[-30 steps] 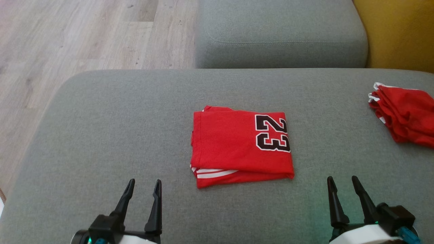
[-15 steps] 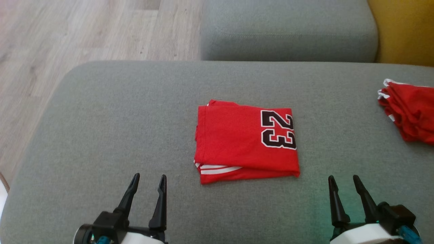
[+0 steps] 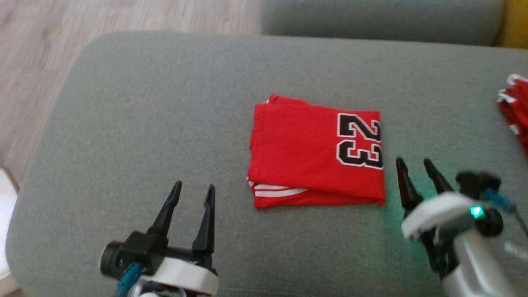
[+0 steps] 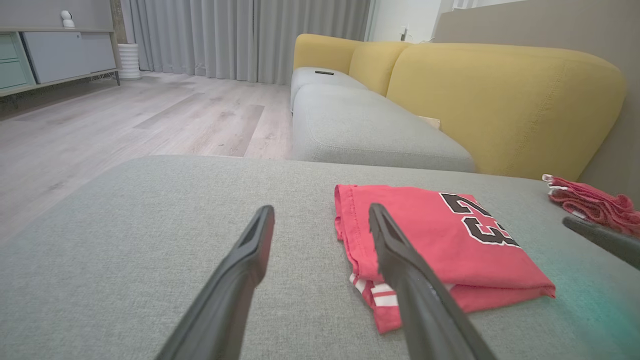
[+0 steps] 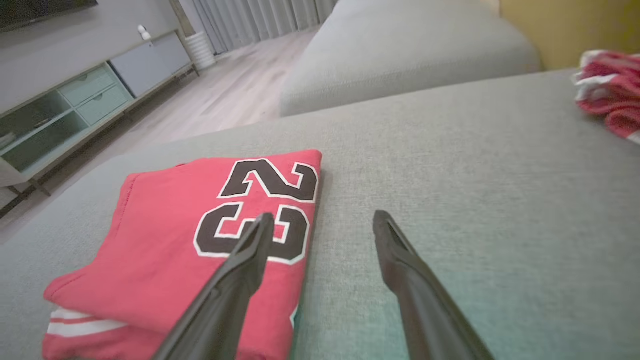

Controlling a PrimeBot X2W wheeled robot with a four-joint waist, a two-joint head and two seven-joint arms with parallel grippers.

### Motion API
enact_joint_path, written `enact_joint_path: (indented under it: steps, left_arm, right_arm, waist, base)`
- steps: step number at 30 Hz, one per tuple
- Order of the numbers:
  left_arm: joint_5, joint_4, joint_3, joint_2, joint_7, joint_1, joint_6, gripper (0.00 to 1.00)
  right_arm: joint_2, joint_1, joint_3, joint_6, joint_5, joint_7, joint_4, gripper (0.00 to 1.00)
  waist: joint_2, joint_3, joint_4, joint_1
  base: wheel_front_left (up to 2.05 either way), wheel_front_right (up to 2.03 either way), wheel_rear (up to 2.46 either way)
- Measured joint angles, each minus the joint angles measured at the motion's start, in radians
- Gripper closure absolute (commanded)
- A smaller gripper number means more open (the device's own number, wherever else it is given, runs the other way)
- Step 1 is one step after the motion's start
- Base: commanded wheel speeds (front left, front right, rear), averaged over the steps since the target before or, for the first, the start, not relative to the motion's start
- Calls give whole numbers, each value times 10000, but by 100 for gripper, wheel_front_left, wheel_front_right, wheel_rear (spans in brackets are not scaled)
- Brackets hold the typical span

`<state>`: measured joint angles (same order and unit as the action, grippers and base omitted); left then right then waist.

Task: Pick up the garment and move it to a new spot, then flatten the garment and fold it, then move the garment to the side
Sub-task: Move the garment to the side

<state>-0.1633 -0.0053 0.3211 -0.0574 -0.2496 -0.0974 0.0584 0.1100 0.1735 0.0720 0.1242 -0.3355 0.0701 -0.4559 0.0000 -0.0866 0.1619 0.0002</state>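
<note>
On nubby grey cushion (image 3: 165,103), smooth red garment (image 3: 305,152) lies folded square.

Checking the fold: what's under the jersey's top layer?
At the near-left corner of the jersey, white stripes of a lower layer poke out. The rest is covered.

Surface: grey sofa cushion (image 3: 144,103)
Between both jaw pairs: folded red jersey (image 3: 305,152)
Right of right jaws: bunched red garment (image 3: 515,111)

garment (image 3: 315,156) on cushion (image 3: 144,123), between left end effector (image 3: 194,184) and right end effector (image 3: 412,159) — another cloth (image 3: 513,103) far right.
</note>
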Motion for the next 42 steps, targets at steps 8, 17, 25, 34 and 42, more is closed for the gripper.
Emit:
enact_joint_path:
  steps: [8, 17, 25, 34, 42]
  left_arm:
    - [-201, 38, 384, 8, 0, 515, 178, 0]
    - [-318, 67, 556, 12, 0, 736, 270, 0]
    - [-253, 75, 508, 12, 0, 872, 297, 0]
    - [-330, 17, 627, 13, 0, 1254, 201, 0]
    - [-314, -81, 844, 29, -2, 2333, 127, 0]
  right_arm:
    - [579, 1755, 499, 0, -2000, -2437, -1243, 0]
    - [654, 2143, 924, 0, -3381, -3358, -1732, 84]
    - [1116, 2295, 1371, 0, -3553, -3250, -1795, 100]
    - [3064, 3568, 1041, 0, -3191, -3684, -1166, 100]
    - [5072, 4809, 56, 0, -2468, -4506, -748, 100]
  waist:
    - [0, -605, 392, 0]
    - [0, -933, 653, -2]
    - [0, -1008, 379, -2]
    - [0, -1501, -530, -1]
    - [0, -2462, -1160, 0]
  base:
    - [0, 0, 0]
    - [0, 0, 0]
    - [0, 0, 0]
    - [0, 0, 0]
    - [0, 0, 0]
